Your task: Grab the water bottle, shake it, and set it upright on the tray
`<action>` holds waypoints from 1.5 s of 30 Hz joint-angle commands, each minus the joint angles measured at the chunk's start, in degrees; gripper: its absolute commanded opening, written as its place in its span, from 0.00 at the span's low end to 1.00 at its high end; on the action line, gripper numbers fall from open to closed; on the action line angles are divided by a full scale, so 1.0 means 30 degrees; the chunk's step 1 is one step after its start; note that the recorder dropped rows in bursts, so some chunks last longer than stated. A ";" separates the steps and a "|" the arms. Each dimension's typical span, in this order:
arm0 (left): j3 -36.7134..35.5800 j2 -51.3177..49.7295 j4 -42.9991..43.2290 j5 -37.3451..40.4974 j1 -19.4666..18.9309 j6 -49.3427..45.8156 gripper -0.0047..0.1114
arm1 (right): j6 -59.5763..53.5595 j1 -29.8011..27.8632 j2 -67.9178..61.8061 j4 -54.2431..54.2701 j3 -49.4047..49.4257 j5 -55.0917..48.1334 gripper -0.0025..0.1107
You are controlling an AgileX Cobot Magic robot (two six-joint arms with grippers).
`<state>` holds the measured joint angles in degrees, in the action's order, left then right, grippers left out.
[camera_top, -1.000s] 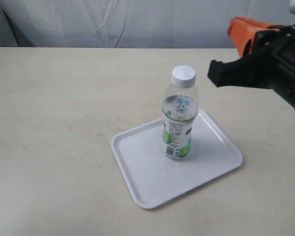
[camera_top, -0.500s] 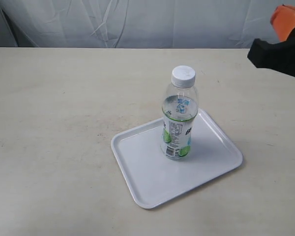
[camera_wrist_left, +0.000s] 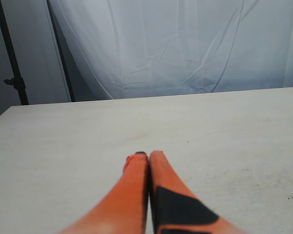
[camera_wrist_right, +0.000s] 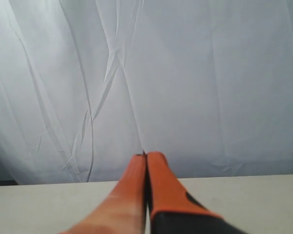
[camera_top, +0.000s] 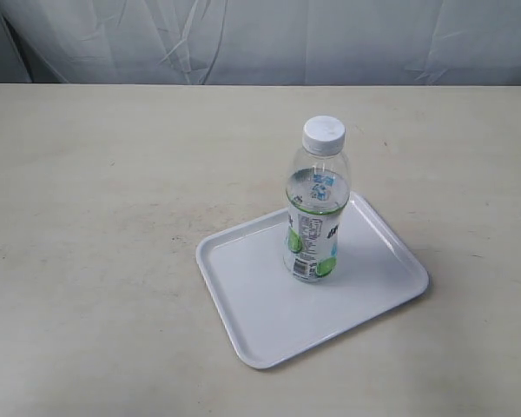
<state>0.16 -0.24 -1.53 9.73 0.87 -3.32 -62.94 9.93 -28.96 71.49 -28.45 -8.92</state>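
- Water bottle (camera_top: pixel 315 213): small, clear plastic, standing upright. Round body, narrowing at the shoulder to a short neck.
- Cap (camera_top: pixel 324 135): white screw cap with a ribbed side, seated on the neck.
- Contents: clear liquid, with the surface line visible just below the shoulder.
- Label (camera_top: pixel 313 236): wraps the lower body. It is white with green patches at top and bottom, and a small blue mark sits on the upper part.
- Writing: a block of fine dark print runs down the white panel and larger dark characters sit beside it. All of it is too small to read, and no brand name is legible.
- Position: the bottle stands on the tray (camera_top: pixel 243 269), base flat, near the tray's middle and clear of the rim on all sides.
- Tray: white, flat, rectangular with rounded corners and a low raised rim. It lies at an angle on the beige table (camera_top: pixel 95 217).
- Background: a creased white curtain (camera_top: pixel 243 39) hangs behind the table.
- Left gripper (camera_wrist_left: pixel 149 155): orange fingers pressed together tip to tip, gripping nothing. It is above bare table, with a dark pole (camera_wrist_left: pixel 9 53) at the curtain's edge.
- Right gripper (camera_wrist_right: pixel 146 156): orange fingers likewise closed against each other, with nothing in them. It points toward the curtain, with the table edge below.
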 commanded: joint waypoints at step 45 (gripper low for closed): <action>-0.0052 0.0080 0.0157 -0.0205 0.0133 0.0051 0.06 | 2.1919 -0.3496 0.8583 -2.4361 0.9483 -0.2844 0.02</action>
<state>0.16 -0.24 -1.17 9.73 0.87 -3.32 3.13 -0.32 -3.69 -1.37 -0.30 -18.17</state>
